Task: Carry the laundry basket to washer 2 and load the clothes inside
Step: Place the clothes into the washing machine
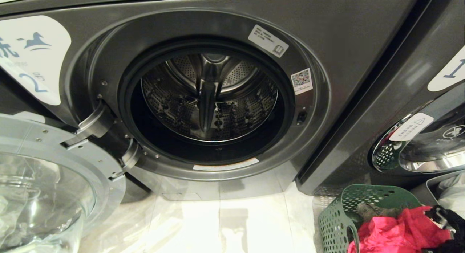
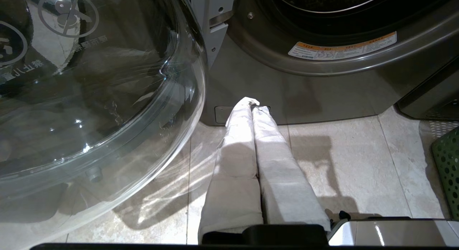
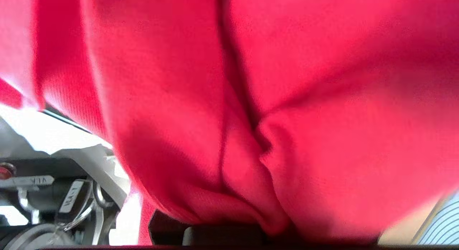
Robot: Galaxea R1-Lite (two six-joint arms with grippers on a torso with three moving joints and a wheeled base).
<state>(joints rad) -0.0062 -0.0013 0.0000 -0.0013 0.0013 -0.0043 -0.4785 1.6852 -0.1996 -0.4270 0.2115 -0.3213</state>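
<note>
Washer 2 (image 1: 327,46) stands in front of me with its round door (image 1: 54,180) swung open to the left and its steel drum (image 1: 209,97) empty. The green laundry basket (image 1: 338,216) sits on the floor at the lower right, and its edge also shows in the left wrist view (image 2: 448,167). A pink-red garment (image 1: 396,231) bulges out of it beside a grey-green one (image 1: 367,209). My right gripper (image 1: 440,215) is at the pink-red garment (image 3: 229,99), which bunches over its jaws and hides the fingers. My left gripper (image 2: 255,104) hangs shut and empty above the floor before the washer's base.
Washer 1 (image 1: 428,100) stands to the right with its chrome-ringed door (image 1: 417,147) closed. A grey bin with a white bag (image 1: 448,195) is behind the basket. Pale floor tiles (image 1: 225,224) lie between the open door and the basket.
</note>
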